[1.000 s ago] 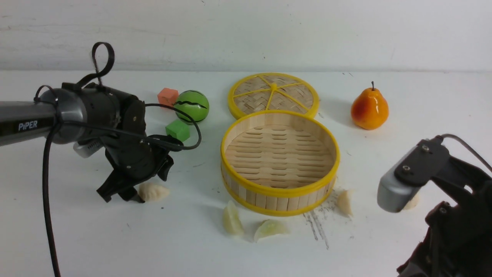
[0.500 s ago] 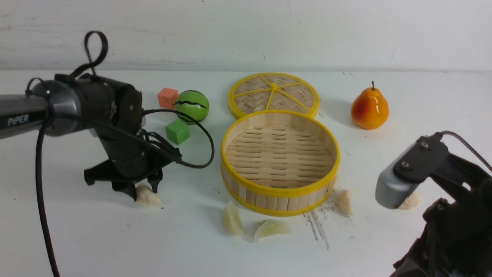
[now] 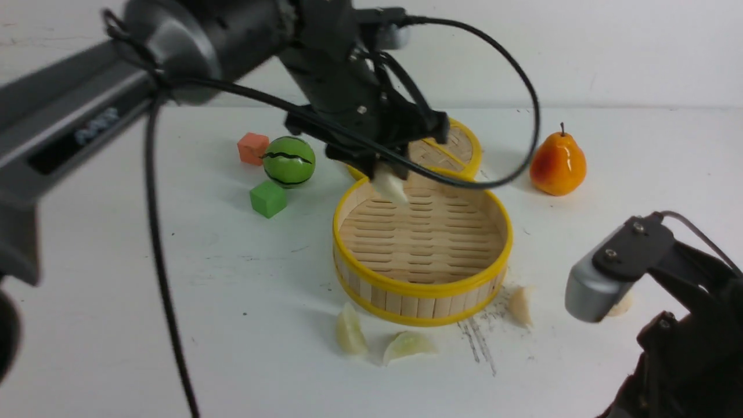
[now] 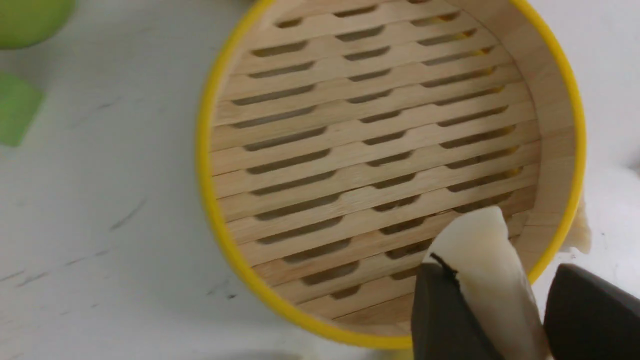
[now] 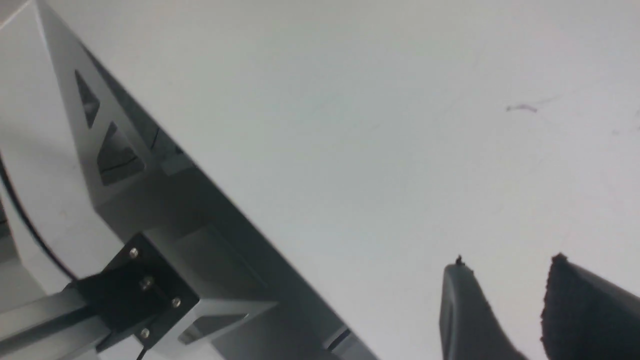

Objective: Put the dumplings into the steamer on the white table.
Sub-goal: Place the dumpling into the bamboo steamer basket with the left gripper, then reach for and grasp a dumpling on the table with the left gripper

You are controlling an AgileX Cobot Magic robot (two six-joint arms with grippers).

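Upper middle of the frame, the left gripper [image 3: 388, 174] pinches a dumpling [image 3: 390, 187], long axis pointing down, just inside the upper-left rim of the steamer [image 3: 406, 303] (right gripper [image 5: 507, 264] spread, empty, farther off).

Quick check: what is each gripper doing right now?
Left gripper: closed on a dumpling, above the steamer.
Right gripper: jaws apart, holding nothing.

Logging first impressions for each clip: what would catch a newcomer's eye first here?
The left gripper, hanging over the steamer, pinches a dumpling between its fingers. Three more dumplings lie on the white table by the steamer's near rim; an orange pear stands farther back on the right.
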